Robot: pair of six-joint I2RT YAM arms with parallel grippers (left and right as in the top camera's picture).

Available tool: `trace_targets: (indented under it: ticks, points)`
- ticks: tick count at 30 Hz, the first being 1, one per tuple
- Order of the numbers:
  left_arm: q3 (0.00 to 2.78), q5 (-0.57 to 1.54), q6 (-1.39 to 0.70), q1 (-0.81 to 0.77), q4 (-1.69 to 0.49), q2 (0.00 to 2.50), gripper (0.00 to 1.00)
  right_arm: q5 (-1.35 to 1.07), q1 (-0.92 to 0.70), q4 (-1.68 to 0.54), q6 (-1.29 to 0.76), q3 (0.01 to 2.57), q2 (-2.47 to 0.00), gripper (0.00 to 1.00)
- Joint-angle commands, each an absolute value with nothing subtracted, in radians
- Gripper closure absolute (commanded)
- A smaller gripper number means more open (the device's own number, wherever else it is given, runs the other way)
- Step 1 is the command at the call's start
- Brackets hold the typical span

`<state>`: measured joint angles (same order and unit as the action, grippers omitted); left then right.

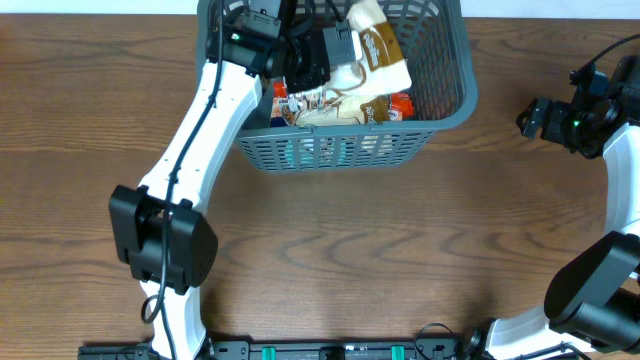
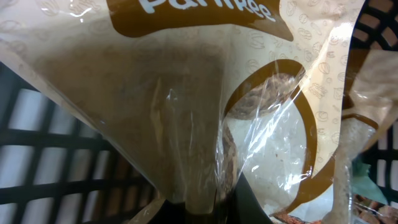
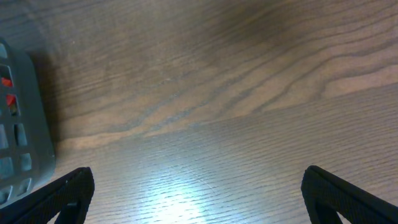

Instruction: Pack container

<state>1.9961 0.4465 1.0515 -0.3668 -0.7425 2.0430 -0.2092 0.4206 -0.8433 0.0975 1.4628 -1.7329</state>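
Note:
The container (image 1: 452, 70) is a dark grey lattice basket at the back middle of the table. My left gripper (image 1: 338, 47) reaches inside it and is shut on a cream and brown bread bag (image 1: 385, 52). In the left wrist view the bag (image 2: 186, 93) fills the frame, its clear plastic pinched between my fingers (image 2: 199, 208), with the basket's slotted wall (image 2: 50, 149) behind. My right gripper (image 1: 526, 118) is open and empty over bare table right of the basket; its view shows both fingertips (image 3: 199, 193) wide apart and a basket corner (image 3: 18, 124) at the left.
Other packets lie in the basket under the bread bag, some red and orange (image 1: 400, 105). The wooden table (image 1: 340, 250) extends in front of the basket. The left arm's base (image 1: 160, 240) stands front left, the right arm's base (image 1: 600, 280) front right.

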Motion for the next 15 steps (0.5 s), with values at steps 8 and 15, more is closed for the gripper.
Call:
trace_targets:
  ticks: [8, 15]
  points:
    - [2.015, 0.485, 1.019, -0.363, -0.786, 2.027, 0.25, -0.214, 0.404, -0.839, 0.091, 1.459, -1.728, 0.01]
    - [2.015, 0.248, 0.882, -0.360, -0.750, 2.026, 0.01, -0.208, 0.404, -0.775, 0.167, 1.459, -1.728, 0.01]
